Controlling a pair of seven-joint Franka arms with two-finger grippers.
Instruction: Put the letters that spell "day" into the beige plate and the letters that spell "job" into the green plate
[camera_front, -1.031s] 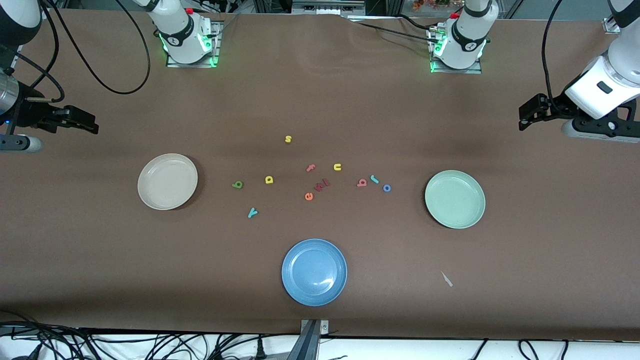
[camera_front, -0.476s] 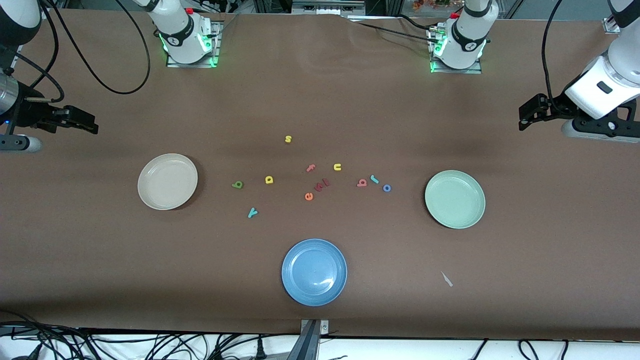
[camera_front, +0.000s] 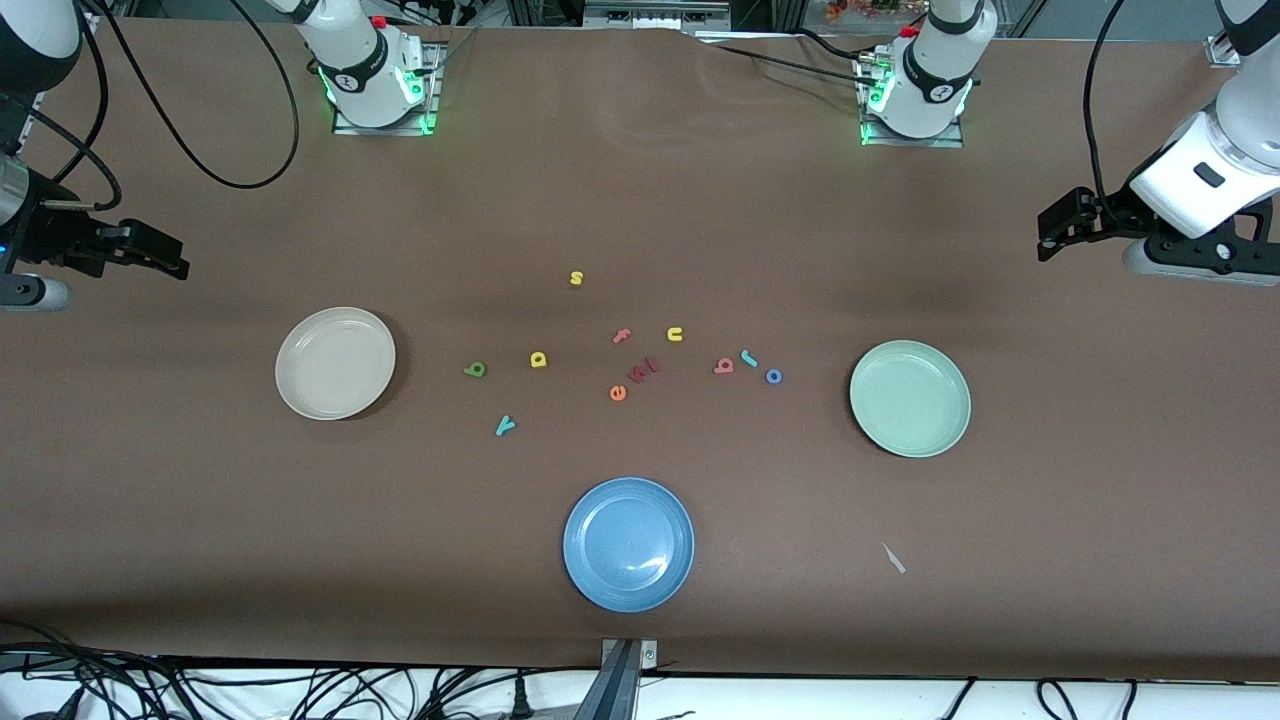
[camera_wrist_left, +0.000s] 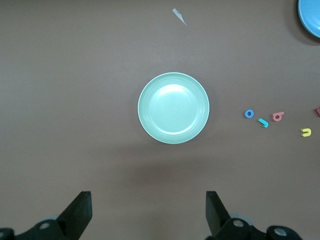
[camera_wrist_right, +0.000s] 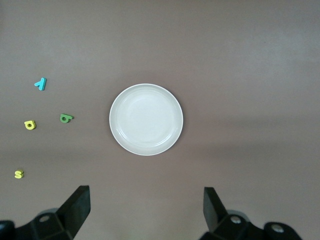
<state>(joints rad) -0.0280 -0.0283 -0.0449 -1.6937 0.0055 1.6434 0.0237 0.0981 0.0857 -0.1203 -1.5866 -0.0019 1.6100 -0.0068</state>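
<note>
The beige plate (camera_front: 335, 362) (camera_wrist_right: 146, 119) lies toward the right arm's end of the table, with nothing in it. The green plate (camera_front: 910, 398) (camera_wrist_left: 173, 108) lies toward the left arm's end, also bare. Between them lie the yellow a (camera_front: 539, 359), green d (camera_front: 475, 370) and teal y (camera_front: 505, 426). Closer to the green plate are the pink-red b (camera_front: 724, 366), teal j (camera_front: 748, 358) and blue o (camera_front: 773, 376). My right gripper (camera_front: 180, 258) (camera_wrist_right: 146, 200) hangs open high over its table end. My left gripper (camera_front: 1045, 235) (camera_wrist_left: 148, 202) hangs open over the other end.
A blue plate (camera_front: 628, 543) sits nearest the front camera. Spare letters lie mid-table: yellow s (camera_front: 576, 278), pink f (camera_front: 621, 336), yellow u (camera_front: 675, 334), orange e (camera_front: 618, 393) and dark red ones (camera_front: 645, 370). A pale scrap (camera_front: 893, 558) lies nearer the camera than the green plate.
My right gripper has drifted slightly outward toward its end of the table. The left arm, the plates and the letters have not moved.
</note>
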